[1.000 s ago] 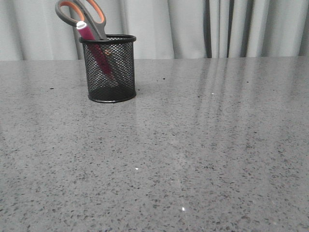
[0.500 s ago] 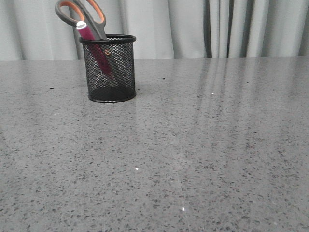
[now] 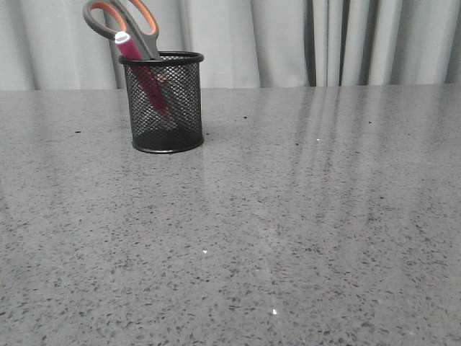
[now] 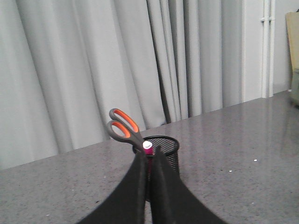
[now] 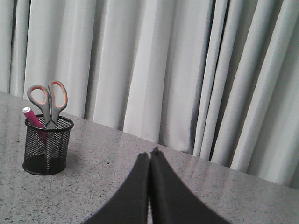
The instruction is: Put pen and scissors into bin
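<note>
The black mesh bin [image 3: 164, 101] stands on the grey table at the far left of the front view. The magenta pen [image 3: 128, 46] and the scissors [image 3: 121, 24] with grey-and-orange handles both stand inside it, leaning left, tops above the rim. Neither gripper shows in the front view. In the left wrist view my left gripper [image 4: 149, 151] is shut and empty, well back from the bin [image 4: 163, 148], with the scissors [image 4: 123, 126] and pen [image 4: 147, 146] behind its tips. In the right wrist view my right gripper [image 5: 150, 153] is shut and empty, far from the bin [image 5: 46, 145], scissors [image 5: 48, 101] and pen [image 5: 31, 115].
The speckled grey table [image 3: 288, 216] stretches across the front view. Pale grey curtains [image 3: 288, 40] hang behind its far edge.
</note>
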Robot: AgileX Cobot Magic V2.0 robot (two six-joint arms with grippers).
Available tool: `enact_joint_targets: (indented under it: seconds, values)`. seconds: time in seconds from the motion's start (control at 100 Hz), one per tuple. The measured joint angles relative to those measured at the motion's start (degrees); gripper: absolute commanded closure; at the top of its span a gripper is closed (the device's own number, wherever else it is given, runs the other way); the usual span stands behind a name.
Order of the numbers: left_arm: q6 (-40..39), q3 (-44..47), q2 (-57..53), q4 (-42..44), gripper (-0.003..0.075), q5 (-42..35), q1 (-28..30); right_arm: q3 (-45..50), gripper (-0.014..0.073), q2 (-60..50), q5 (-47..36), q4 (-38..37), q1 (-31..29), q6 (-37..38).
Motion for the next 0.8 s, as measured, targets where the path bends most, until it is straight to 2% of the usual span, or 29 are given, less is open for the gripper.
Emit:
enact_joint_targets:
  seconds: [0.08,0.13,0.3,0.37,0.59,0.8]
  values:
    - [-0.9,1.2,0.0,4.1,0.0739,-1.2,1.3,0.0,0.0644,0.0,0.0,0.0,0.0,0.0]
    - [-4.2,2.4,0.0,8.6,0.0739,-1.9,2.5,0.0,0.0644,0.0,0.0,0.0,0.0,0.0]
    - [-28.9,10.3,-2.0,28.9,0.0739,-8.5,6.2,0.0,0.0644,0.0,0.0,0.0,0.0,0.1]
    - [-34.5,14.5,-3.2,33.5,0.0739,-11.3,6.6,0.0,0.0644,0.0,0.0,0.0,0.0,0.1]
    - [-38.4,23.3,-3.2,38.1,0.0739,-12.2,6.8,0.1,0.0644,0.0,-0.4,0.0,0.0,0.1]
    - [-38.7,23.5,-3.2,40.6,0.0739,-11.6,6.8,0.1,0.0644,0.0,-0.5,0.0,0.0,0.1]
